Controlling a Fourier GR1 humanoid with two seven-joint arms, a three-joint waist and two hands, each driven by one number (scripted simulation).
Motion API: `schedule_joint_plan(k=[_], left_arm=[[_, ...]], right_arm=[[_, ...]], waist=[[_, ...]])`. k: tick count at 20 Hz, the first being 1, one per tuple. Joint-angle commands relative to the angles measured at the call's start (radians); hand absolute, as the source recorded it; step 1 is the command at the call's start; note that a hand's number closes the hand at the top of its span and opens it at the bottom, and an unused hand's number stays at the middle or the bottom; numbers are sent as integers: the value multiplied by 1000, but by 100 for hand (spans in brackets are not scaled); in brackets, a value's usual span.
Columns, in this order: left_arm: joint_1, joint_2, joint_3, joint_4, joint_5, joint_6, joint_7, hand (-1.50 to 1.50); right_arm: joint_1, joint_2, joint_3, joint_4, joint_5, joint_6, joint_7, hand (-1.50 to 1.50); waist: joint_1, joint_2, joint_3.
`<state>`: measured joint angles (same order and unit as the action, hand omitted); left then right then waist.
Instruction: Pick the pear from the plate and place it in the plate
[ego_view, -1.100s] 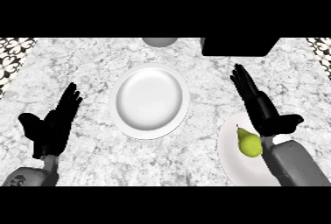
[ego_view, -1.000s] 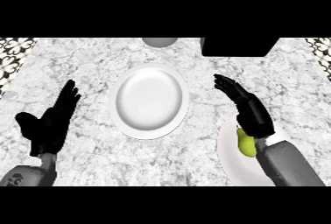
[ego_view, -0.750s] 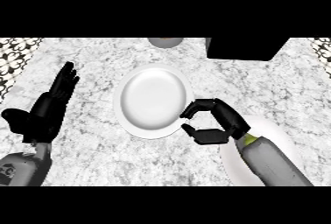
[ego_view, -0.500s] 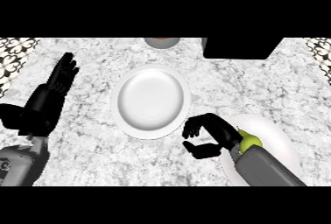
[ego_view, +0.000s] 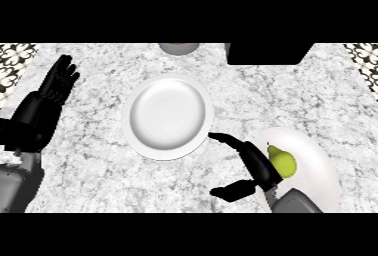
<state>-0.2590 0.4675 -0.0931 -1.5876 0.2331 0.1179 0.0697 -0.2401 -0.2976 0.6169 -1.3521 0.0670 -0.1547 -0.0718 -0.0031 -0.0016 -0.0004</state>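
A green pear (ego_view: 283, 161) lies on a white plate (ego_view: 319, 165) at the lower right of the counter. My right hand (ego_view: 253, 164) is just left of the pear and covers its left side. Its fingers stretch out towards the middle of the counter, its thumb is spread toward the near edge, and nothing is held. A second white plate (ego_view: 168, 116) sits empty in the middle of the counter. My left hand (ego_view: 46, 100) rests open at the left edge, fingers up.
A grey bowl (ego_view: 179, 47) shows at the far edge, just beyond the middle plate. A black block (ego_view: 269, 52) stands at the far right. Patterned strips (ego_view: 15, 65) border the marble top at both sides.
My right hand swung left from above the pear's plate, curled, then drew back to the pear's left side and spread its fingers again. My left hand drifted slightly up and left.
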Motion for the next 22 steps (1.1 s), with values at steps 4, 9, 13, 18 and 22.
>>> schedule_joint_plan(k=[4, 9, 13, 18, 22], left_arm=[[22, -14, 3, -33, -15, -8, 11, 0], [-32, 2, 35, 1, 0, -25, 13, 0], [-18, -6, 13, 10, -10, -46, -9, 0], [-23, -32, 22, 51, -27, -27, -28, 0], [28, 7, 69, -44, 19, -70, 20, 0]], right_arm=[[-182, -140, -71, -189, 66, 111, 308, -150], [-308, -233, 11, -146, 142, 303, 571, -150], [-410, -285, 54, -131, 87, 548, 746, -150], [-453, -235, 97, -140, -18, 758, 970, -150], [-470, -211, 58, -147, -82, 857, 1081, -150]], waist=[[3, -6, -1], [11, -3, -3], [16, -1, -4], [2, 0, -3], [10, -4, -1]])
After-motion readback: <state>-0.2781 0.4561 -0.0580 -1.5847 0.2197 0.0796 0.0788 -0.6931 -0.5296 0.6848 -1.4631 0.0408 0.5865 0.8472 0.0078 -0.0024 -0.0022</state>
